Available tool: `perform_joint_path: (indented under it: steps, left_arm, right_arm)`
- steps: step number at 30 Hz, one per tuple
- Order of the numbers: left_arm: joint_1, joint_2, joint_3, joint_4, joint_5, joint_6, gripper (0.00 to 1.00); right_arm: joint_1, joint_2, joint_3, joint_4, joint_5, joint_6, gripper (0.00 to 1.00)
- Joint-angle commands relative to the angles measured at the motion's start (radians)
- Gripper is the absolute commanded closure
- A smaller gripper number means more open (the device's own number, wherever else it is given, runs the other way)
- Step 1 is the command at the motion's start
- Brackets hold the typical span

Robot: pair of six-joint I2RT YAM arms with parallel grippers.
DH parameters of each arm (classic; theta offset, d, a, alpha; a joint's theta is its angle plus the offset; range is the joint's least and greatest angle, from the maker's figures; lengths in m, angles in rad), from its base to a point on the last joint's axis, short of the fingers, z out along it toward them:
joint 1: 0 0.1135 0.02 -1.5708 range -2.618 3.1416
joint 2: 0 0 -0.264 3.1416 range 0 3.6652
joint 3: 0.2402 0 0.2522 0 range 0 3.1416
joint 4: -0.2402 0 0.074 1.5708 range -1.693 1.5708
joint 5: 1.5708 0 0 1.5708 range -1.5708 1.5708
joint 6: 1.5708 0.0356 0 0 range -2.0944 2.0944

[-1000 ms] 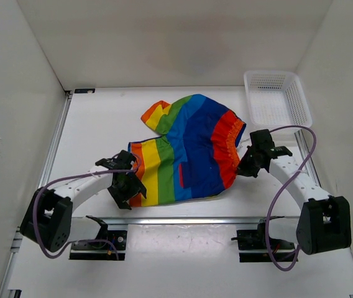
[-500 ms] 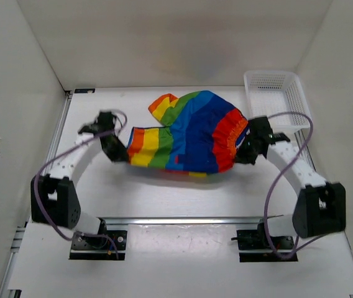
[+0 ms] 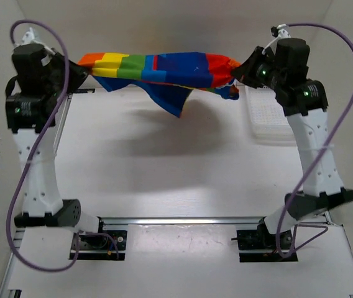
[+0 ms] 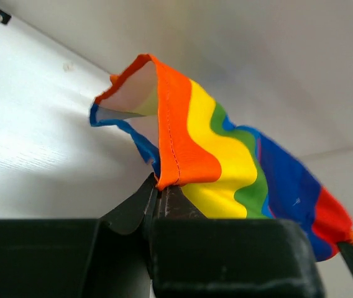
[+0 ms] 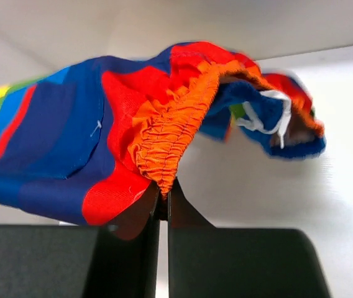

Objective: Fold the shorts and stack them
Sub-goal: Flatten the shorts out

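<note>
Left arm (image 3: 36, 167) and right arm (image 3: 313, 139) upright, wrists high, well apart, jaws pinched tight.

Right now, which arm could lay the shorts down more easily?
Probably left. The left claw pinches the shorts by a leg hem with bare table below; the right claw, gripping the waistband, hangs close to the basket.

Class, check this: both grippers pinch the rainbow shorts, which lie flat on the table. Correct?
No. The left gripper and right gripper do pinch the shorts, but these hang stretched in the air above the table, as the top external view shows.
</note>
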Motion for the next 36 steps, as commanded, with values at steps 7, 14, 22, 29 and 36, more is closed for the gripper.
perform_joint_path:
  steps: [7, 14, 22, 29, 36]
  left_arm:
    - [0.087, -0.21, 0.132, -0.147, -0.053, 0.038, 0.9]
    - [0.087, -0.262, 0.353, -0.19, -0.132, 0.047, 0.9]
    - [0.087, -0.258, 0.367, -0.161, -0.141, 0.057, 0.9]
    - [0.087, -0.074, 0.115, -0.078, -0.11, 0.106, 0.9]
    - [0.107, 0.28, 0.193, -0.046, -0.155, 0.126, 0.9]
  right_arm:
    - [0.032, -0.33, -0.206, -0.144, -0.104, -0.124, 1.0]
    - [0.032, -0.441, -0.062, -0.328, -0.181, -0.115, 1.0]
    - [0.032, -0.44, -0.057, -0.423, -0.117, -0.027, 1.0]
    - [0.02, -0.189, -0.213, -0.281, -0.019, -0.052, 1.0]
    - [-0.063, 0.339, -0.006, -0.187, 0.041, -0.086, 1.0]
